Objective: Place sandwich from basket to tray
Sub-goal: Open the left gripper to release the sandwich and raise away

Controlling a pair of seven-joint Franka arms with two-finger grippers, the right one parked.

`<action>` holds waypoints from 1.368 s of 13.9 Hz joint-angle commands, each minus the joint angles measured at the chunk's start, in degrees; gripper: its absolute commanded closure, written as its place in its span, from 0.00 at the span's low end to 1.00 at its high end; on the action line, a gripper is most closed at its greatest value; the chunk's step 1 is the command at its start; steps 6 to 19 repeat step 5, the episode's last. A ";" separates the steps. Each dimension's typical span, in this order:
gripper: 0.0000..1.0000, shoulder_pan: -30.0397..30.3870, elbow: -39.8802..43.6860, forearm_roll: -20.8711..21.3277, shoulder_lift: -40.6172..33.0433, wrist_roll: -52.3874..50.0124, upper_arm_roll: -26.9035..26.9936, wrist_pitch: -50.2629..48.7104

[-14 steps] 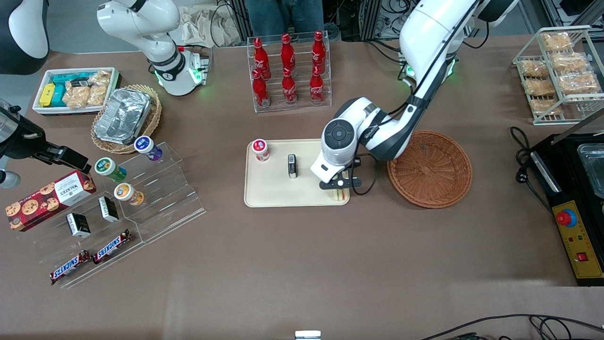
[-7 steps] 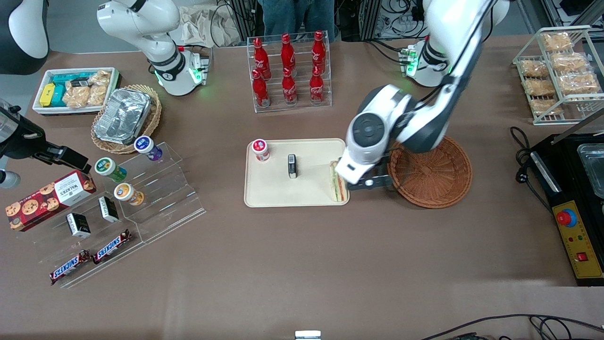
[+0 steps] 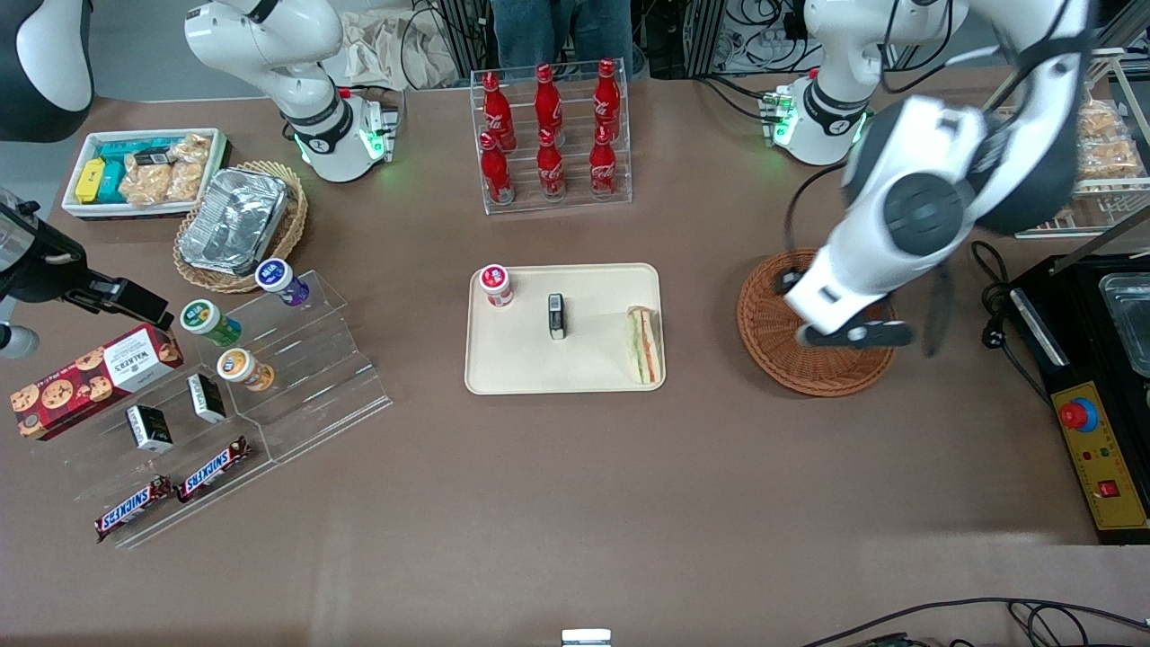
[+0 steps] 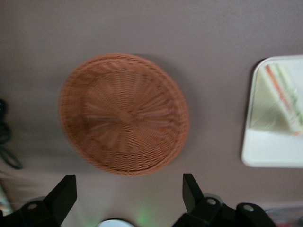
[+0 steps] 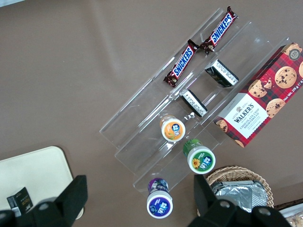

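The left arm is raised and bent, its hand (image 3: 853,334) released and empty, fingers (image 4: 64,194) spread wide above the basket (image 3: 773,350). The sandwich (image 3: 644,345) lies on the tray (image 3: 539,368), at its basket-side edge. Only the wrist view shows the whole basket (image 4: 124,113) bare inside.

End effector (image 3: 853,334) now open above basket (image 3: 771,346), off sandwich (image 3: 644,344).

"SNICKERS" on two bars (image 5: 203,45); "WALKERS", probably "chocolate chunk", on the red cookie box (image 5: 258,116).
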 commanded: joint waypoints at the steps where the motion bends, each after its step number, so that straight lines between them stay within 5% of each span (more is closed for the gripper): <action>1: 0.01 3.43 -1.19 3.11 -5.96 5.67 -0.49 -3.23; 4: 0.00 4.92 -0.84 7.07 -8.51 5.85 0.12 -7.62; 19: 0.00 6.67 -0.84 6.72 -9.21 6.11 0.21 -7.90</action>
